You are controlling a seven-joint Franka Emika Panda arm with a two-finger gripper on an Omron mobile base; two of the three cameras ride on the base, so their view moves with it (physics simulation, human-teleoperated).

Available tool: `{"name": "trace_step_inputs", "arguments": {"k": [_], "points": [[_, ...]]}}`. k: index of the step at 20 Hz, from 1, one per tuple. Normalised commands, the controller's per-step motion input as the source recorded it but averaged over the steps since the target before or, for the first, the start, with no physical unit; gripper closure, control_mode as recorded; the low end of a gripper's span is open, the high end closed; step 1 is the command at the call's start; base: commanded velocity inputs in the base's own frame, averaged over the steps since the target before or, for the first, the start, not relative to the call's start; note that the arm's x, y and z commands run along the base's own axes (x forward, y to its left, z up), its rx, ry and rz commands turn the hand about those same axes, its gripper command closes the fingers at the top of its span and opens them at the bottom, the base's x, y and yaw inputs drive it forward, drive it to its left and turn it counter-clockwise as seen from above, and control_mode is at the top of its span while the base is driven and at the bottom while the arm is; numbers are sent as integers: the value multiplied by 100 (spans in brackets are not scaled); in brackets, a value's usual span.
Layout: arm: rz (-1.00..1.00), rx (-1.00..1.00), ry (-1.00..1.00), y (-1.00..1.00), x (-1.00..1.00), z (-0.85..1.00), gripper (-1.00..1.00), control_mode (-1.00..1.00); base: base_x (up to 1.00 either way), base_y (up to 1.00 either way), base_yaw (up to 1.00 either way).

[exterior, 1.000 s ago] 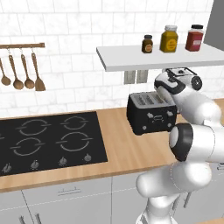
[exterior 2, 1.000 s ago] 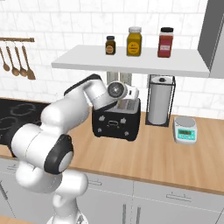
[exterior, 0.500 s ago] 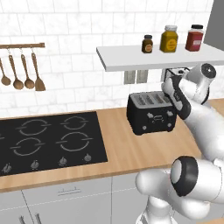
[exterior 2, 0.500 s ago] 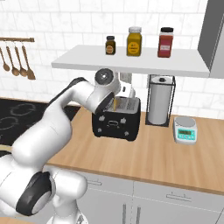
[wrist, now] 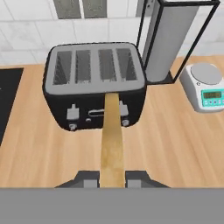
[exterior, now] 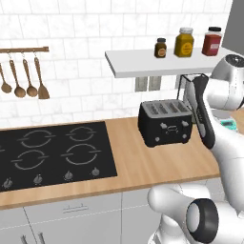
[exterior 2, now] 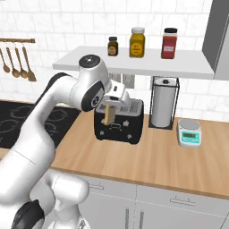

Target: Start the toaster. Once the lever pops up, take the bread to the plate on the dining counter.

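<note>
Hand [wrist: 112, 177]: fingers pinch bread [wrist: 112, 144], gripped at one end, slice edge-on between them.
Bread: clear of toaster [wrist: 94, 85], held above and in front of it; long axis runs along hand's line, free end toward toaster front; hangs near upright in right base view.
Toaster: on wall-side counter [exterior 2: 179, 154], slots empty, just left of paper roll [exterior 2: 163, 103].
Judgement: lift done; carry to plate pending; plate's direction from toaster cannot be told.

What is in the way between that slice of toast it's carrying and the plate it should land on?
The gripper holds the bread clear above the toaster, with nothing touching it. No plate or dining counter appears here, so the path onward cannot be judged.
</note>
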Motion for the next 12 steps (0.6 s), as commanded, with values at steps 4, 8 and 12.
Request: {"name": "trace_step_inputs", "arguments": {"k": [4,8,12], "points": [[0,-2,0,14,-94,-21,100,-100,0,0,0],[0,0,-3,13,-82,-29,100,-100,0,0,0],[0,0,-8,0,-75,-28,100,-100,0,0,0]]}}
